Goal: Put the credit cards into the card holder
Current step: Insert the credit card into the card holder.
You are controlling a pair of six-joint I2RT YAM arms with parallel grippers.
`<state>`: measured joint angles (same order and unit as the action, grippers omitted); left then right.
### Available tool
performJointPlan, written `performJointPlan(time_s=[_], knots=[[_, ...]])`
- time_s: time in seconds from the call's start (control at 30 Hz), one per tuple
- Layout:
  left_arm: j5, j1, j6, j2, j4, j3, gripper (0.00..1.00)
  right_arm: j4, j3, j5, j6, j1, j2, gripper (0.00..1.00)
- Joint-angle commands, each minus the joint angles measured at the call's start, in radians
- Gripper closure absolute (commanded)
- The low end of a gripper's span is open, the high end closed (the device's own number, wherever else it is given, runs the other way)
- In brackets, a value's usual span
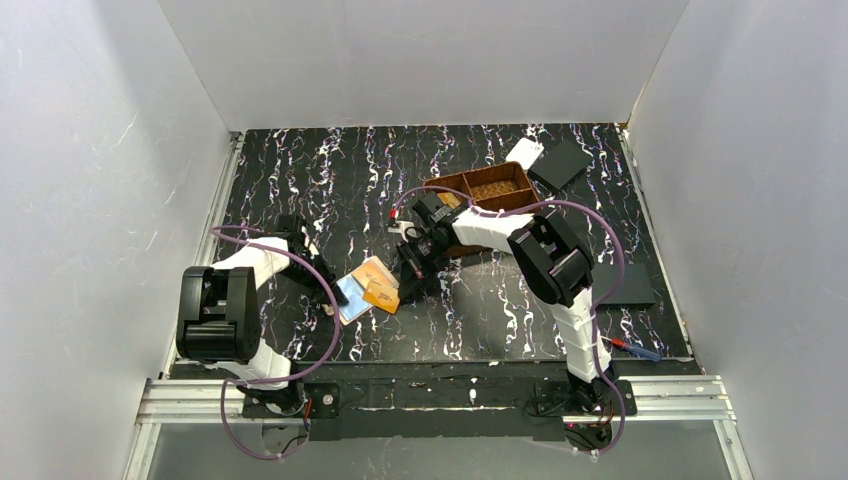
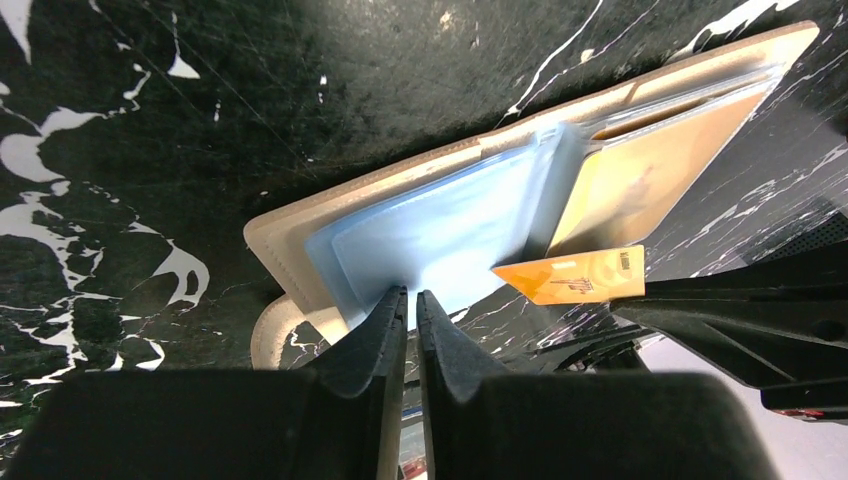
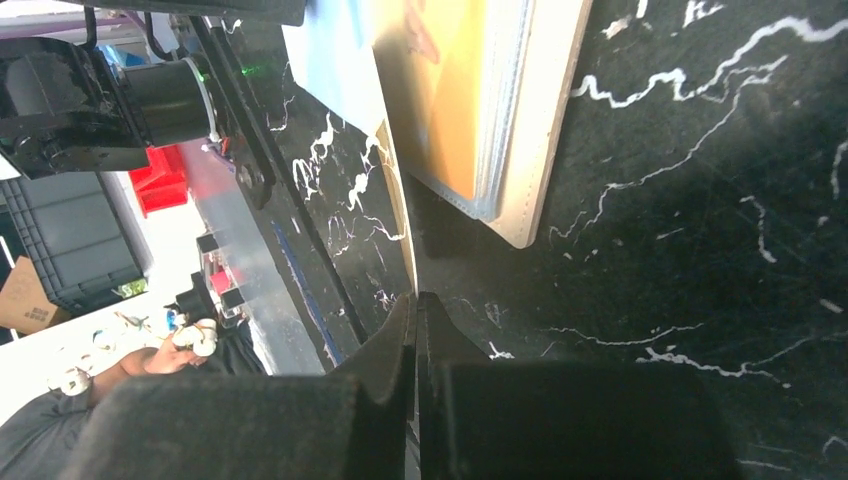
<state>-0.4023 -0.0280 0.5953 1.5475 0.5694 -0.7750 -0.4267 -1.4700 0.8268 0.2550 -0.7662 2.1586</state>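
Black marbled tabletop [image 1: 300,180], twd near edge: card holder [image 1: 355,297] lies open. L gripper [image 2: 411,297] pinches its blue side, R gripper [image 3: 413,300] clamps credit card [image 2: 580,275]. Step: insertion. Next: align card w/ slot, slide in.

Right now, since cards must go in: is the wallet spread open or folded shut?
Spread open: the wallet lies flat, with its blue and orange inner faces showing side by side.

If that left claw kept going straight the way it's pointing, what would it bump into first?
The card holder: the left gripper points at its blue inner sleeve and is right at the sleeve's edge, though actual contact is hard to judge.
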Motion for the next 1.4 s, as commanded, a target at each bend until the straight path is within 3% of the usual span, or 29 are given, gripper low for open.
performJointPlan(time_s=[0.0,0.9,1.1,1.37], knots=[[0.087,0.001,-0.011,0.003,0.046,0.022,0.93,-0.013,-0.051,0.008,0.002,0.004,0.036,0.99],[0.080,-0.015,-0.014,0.004,0.024,0.040,0.95,0.162,-0.162,-0.031,0.250,-0.063,0.127,0.99],[0.091,-0.015,-0.015,-0.010,0.027,0.046,0.95,-0.069,-0.208,-0.174,0.109,-0.041,0.074,0.99],[0.093,-0.016,-0.019,-0.009,0.027,0.046,0.95,-0.177,-0.200,-0.197,0.059,-0.030,0.027,0.99]])
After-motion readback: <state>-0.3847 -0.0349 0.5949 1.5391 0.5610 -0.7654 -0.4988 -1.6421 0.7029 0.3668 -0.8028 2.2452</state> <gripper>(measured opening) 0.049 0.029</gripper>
